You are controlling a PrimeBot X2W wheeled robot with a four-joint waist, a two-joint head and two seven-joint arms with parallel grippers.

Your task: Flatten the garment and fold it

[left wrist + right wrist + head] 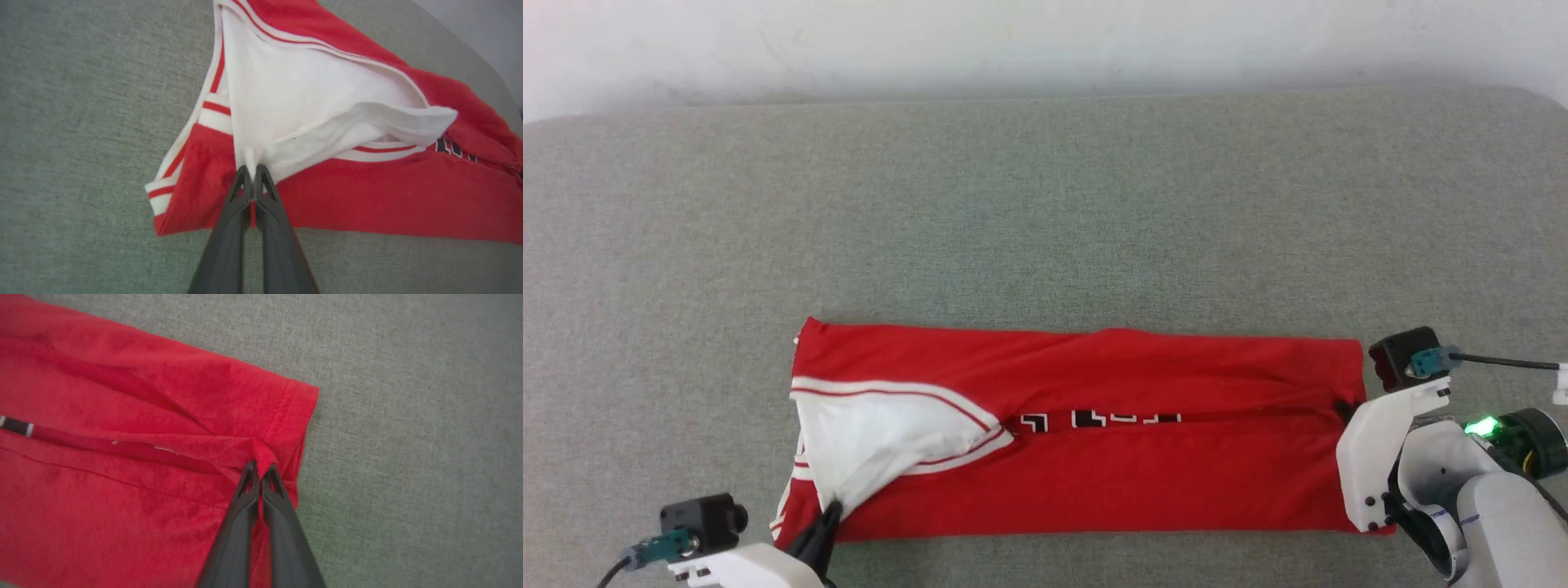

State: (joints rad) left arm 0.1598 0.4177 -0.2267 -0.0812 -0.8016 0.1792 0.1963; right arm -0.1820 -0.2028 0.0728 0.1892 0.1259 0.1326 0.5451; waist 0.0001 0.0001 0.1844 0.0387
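Jersey (1094,482) lies as a long folded strip on grey fabric surface (1045,204). Left fingers (244,185) clamp white sleeve (306,90), right fingers (249,479) clamp hem corner (265,455). Best to lift evenly and keep cloth taut.

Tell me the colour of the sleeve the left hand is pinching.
White, with red-striped edging; the left wrist view shows the sleeve best.

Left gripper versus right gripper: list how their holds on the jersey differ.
The left gripper pinches the white sleeve; the right gripper pinches red fabric beside the hem. The left gripper works the jersey's sleeve end, the right gripper its opposite end. Both are shut on fabric.
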